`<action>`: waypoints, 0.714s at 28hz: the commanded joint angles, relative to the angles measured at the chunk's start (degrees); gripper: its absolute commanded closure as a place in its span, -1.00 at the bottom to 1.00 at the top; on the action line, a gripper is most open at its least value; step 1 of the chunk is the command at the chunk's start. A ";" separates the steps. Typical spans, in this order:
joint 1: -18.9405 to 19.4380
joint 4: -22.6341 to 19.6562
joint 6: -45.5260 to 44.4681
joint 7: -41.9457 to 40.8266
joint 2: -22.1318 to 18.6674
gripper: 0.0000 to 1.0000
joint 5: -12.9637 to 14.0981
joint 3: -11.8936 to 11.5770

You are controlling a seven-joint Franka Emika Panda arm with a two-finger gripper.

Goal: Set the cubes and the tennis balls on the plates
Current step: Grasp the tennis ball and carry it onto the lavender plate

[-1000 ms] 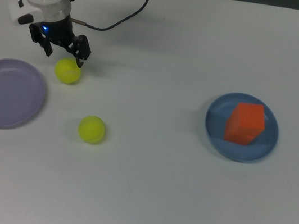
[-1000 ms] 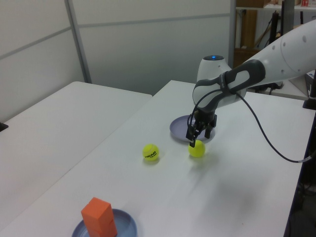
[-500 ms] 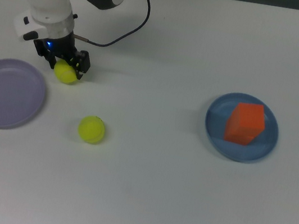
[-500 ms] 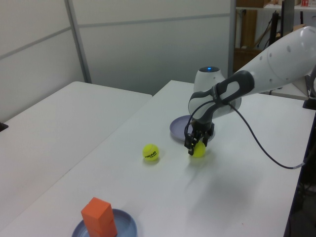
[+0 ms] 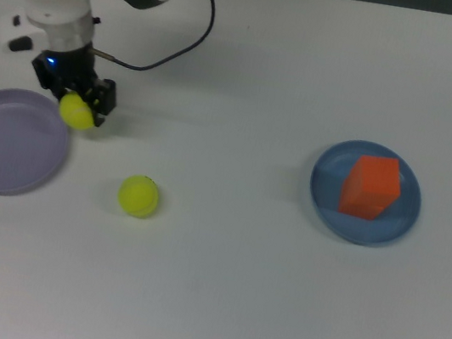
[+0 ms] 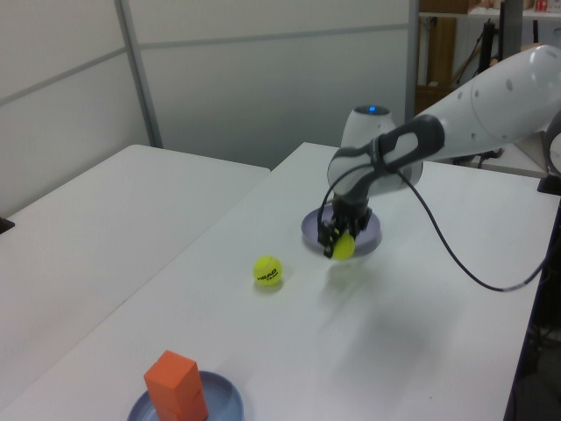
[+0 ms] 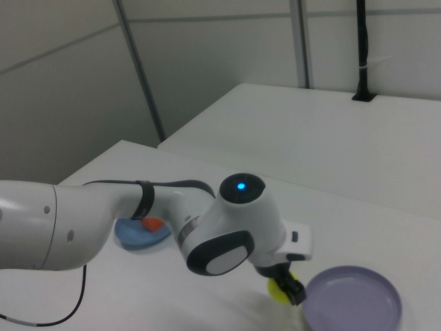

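Note:
My gripper [image 5: 77, 103] [image 6: 338, 243] is shut on a yellow-green tennis ball [image 5: 77, 111] [image 6: 343, 247] [image 7: 279, 289] and holds it above the table, right beside the lavender plate [image 5: 9, 140] [image 6: 371, 236] [image 7: 353, 308]. The other tennis ball [image 5: 138, 196] [image 6: 267, 271] lies on the table further along. An orange-red cube [image 5: 371, 186] [image 6: 176, 388] stands on the blue plate [image 5: 324, 204] [image 6: 224, 399] at the top view's right. In the right view the arm hides part of the blue plate [image 7: 136, 234].
The black cable [image 5: 188, 30] runs from the arm across the table's far side. A second white table [image 6: 96, 210] stands beside this one in the left view. The table edge [image 6: 517, 351] lies at the left view's right.
The gripper came down over the tennis ball and shut on it. It has since lifted the ball and carried it toward the lavender plate, to the top view's left.

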 commanded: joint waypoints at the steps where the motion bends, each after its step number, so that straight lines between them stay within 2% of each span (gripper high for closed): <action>1: -2.05 5.98 -2.31 -1.70 1.45 1.00 4.08 -2.91; 5: -3.55 10.02 -2.31 -1.87 5.05 1.00 7.25 -3.00; 6: -4.08 11.95 -2.22 -1.96 7.67 1.00 9.08 -3.00; 12: -5.31 17.85 -2.04 -1.70 15.42 1.00 12.26 -2.83; 20: -5.31 17.94 -1.34 -1.52 16.75 1.00 12.97 -2.39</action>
